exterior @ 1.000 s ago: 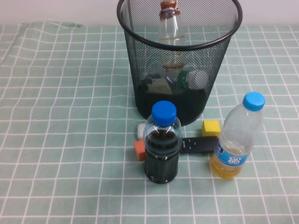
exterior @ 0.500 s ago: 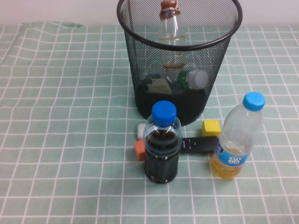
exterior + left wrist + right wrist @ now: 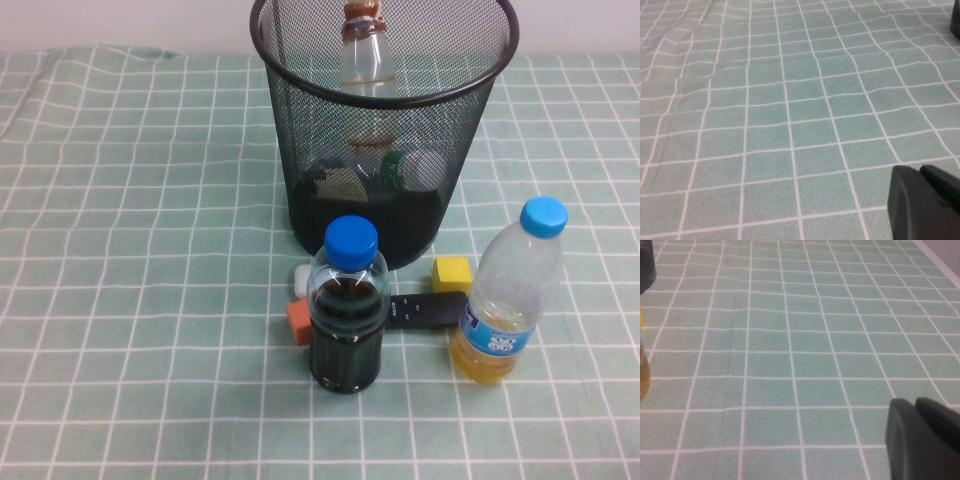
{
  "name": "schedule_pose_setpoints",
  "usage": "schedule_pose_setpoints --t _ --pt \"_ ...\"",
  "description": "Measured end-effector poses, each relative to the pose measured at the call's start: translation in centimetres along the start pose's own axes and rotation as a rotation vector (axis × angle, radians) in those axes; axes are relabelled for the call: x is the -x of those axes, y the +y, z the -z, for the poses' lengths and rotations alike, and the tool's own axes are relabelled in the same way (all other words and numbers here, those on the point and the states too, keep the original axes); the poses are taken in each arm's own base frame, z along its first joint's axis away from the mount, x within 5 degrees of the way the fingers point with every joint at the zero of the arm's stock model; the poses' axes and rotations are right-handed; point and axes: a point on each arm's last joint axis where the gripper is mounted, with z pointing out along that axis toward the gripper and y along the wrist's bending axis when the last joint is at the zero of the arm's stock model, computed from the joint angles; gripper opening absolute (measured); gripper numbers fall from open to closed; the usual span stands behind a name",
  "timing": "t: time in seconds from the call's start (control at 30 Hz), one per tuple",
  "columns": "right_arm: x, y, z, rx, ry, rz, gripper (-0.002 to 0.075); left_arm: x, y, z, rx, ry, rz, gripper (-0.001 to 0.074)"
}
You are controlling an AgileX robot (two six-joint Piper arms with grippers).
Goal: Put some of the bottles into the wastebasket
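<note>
The black wire-mesh wastebasket [image 3: 300,150] stands at the back middle of the table. Both clear bottles are inside it. The smaller one with the cream cap and brown neck band [image 3: 364,55] leans upright against the far wall. The squarish one with the white cap and green neck label [image 3: 413,169] lies on the bottom. Neither arm shows in the high view. My left gripper [image 3: 919,171] is shut and empty, low over bare cloth. My right gripper [image 3: 915,403] is also shut and empty, over bare cloth.
A blue-capped bottle of dark liquid [image 3: 347,310] and a tall blue-capped bottle of yellow-orange liquid [image 3: 503,300] stand in front of the wastebasket. Between them lie a yellow block and a flat black bar [image 3: 425,312], and behind the dark bottle, to its left, an orange block and a white block.
</note>
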Motion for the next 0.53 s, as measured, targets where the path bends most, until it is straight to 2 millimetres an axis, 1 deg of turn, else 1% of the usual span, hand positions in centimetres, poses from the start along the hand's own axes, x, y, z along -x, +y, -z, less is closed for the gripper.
schedule_pose_setpoints --t 0.07,0.13,0.2,0.23,0.3,0.33,0.53 --pt "-0.12 0.00 -0.18 0.002 0.029 -0.001 -0.0006 0.00 0.00 0.00 0.000 0.000 0.000 -0.0004" --pt "0.00 0.00 0.00 0.000 0.000 0.000 -0.0006 0.00 0.00 0.00 0.000 0.000 0.000 -0.0004" --pt "0.00 0.00 0.00 0.000 0.000 0.000 -0.0006 0.00 0.00 0.00 0.000 0.000 0.000 -0.0004" --pt "-0.12 0.00 -0.18 0.002 0.029 -0.001 -0.0006 0.00 0.00 0.00 0.000 0.000 0.000 -0.0004" --pt "0.00 0.00 0.00 0.000 0.000 0.000 -0.0006 0.00 0.01 0.00 0.001 0.000 0.000 -0.0004" --pt "-0.12 0.00 -0.18 0.002 0.029 -0.001 -0.0006 0.00 0.01 0.00 0.001 0.000 0.000 -0.0004" --pt "-0.12 0.00 -0.18 0.002 0.029 -0.001 -0.0006 0.00 0.01 0.00 0.001 0.000 0.000 -0.0004"
